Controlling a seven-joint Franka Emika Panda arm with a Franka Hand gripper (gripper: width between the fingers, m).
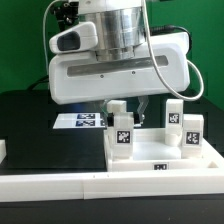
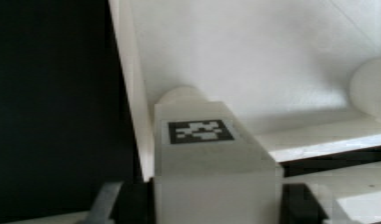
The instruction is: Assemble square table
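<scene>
The white square table top (image 1: 160,152) lies flat on the black table. Several white tagged legs stand upright on it: front left (image 1: 122,136), back right (image 1: 175,112), front right (image 1: 191,133). My gripper (image 1: 127,106) hangs over the top's front left part and is shut on the leg (image 1: 117,108) there. In the wrist view this leg (image 2: 208,160) fills the gap between my dark fingers (image 2: 116,200), its tag facing the camera, just above the table top (image 2: 276,70) near its edge. My gripper (image 2: 213,208) shows at the frame's edge.
The marker board (image 1: 80,121) lies behind the table top at the exterior view's left. A long white rail (image 1: 90,186) runs along the front, and another rail piece (image 1: 3,150) sits at the far left. One more leg (image 2: 368,90) shows blurred in the wrist view.
</scene>
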